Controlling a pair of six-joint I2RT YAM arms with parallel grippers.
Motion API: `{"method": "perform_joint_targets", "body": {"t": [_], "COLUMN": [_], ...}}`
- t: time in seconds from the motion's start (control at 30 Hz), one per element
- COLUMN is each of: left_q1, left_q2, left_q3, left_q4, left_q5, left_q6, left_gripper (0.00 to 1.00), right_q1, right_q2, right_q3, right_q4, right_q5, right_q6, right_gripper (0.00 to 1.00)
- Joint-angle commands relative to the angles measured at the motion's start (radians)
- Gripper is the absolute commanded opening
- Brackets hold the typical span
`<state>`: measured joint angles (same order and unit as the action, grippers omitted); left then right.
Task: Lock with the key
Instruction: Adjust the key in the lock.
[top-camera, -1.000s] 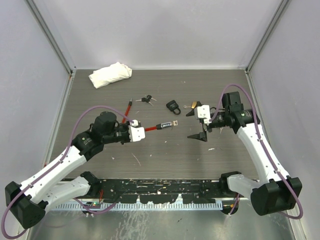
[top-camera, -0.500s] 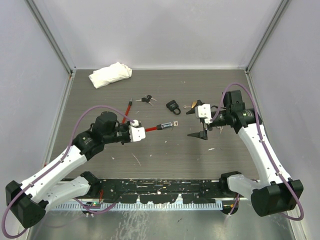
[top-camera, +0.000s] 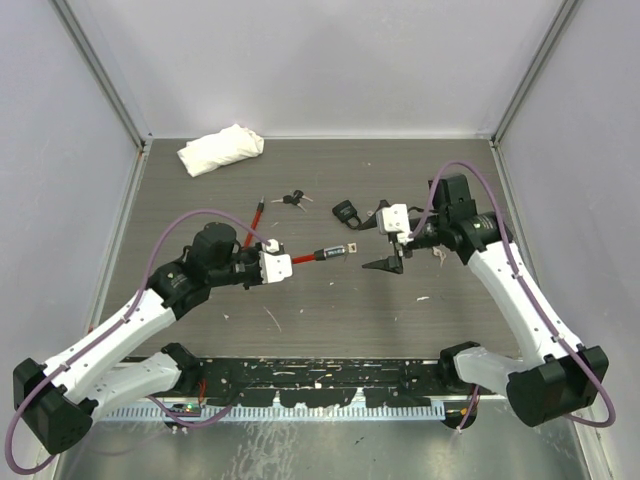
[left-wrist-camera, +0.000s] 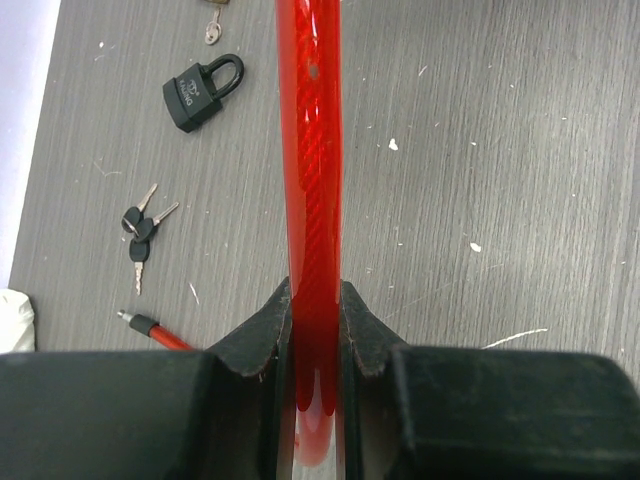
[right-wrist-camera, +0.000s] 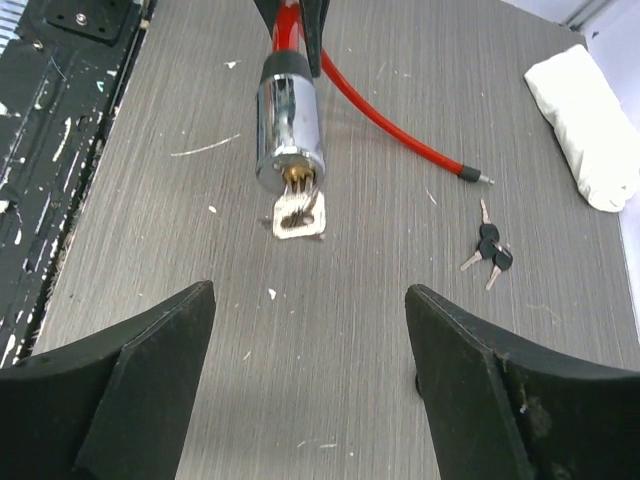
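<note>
Your left gripper (left-wrist-camera: 315, 300) is clamped on the red cable (left-wrist-camera: 310, 150), both pads pressed against it. It holds the lock barrel (right-wrist-camera: 288, 130) above the table (top-camera: 300, 320), with the key (right-wrist-camera: 300, 217) seated in the barrel's end.

Your right gripper (right-wrist-camera: 310, 295) stands wide apart, holding nothing. It faces the key, which lies in line with the gap and clear of both fingers.

The black padlock (top-camera: 345, 211) lies just beside the right gripper's far finger. A bunch of keys (top-camera: 292, 198) sits beyond the cable. The white cloth (top-camera: 220, 148) lies at the far left, well apart.
</note>
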<state>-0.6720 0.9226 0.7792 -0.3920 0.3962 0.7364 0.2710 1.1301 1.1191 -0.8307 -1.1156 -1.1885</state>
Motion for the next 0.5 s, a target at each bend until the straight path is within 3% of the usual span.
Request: {"method": "perform_joint_targets", "body": {"t": [0.0, 0.47], "left_q1": [0.005, 0.005], "left_q2": [-0.008, 0.001], "left_q3": [0.013, 0.013], "left_q4": [0.089, 0.090], "left_q5": [0.026, 0.029], "left_q6": [-0.012, -0.015], "left_gripper": [0.00, 0.00], "right_q1": [0.057, 0.070], "right_q2": [0.015, -0.036], "right_q3": [0.064, 0.136], "right_q4": [0.094, -0.063], "right_q5": [0.014, 0.071], "right_q6": [0.086, 0.057], "right_gripper": [0.81, 0.73]}}
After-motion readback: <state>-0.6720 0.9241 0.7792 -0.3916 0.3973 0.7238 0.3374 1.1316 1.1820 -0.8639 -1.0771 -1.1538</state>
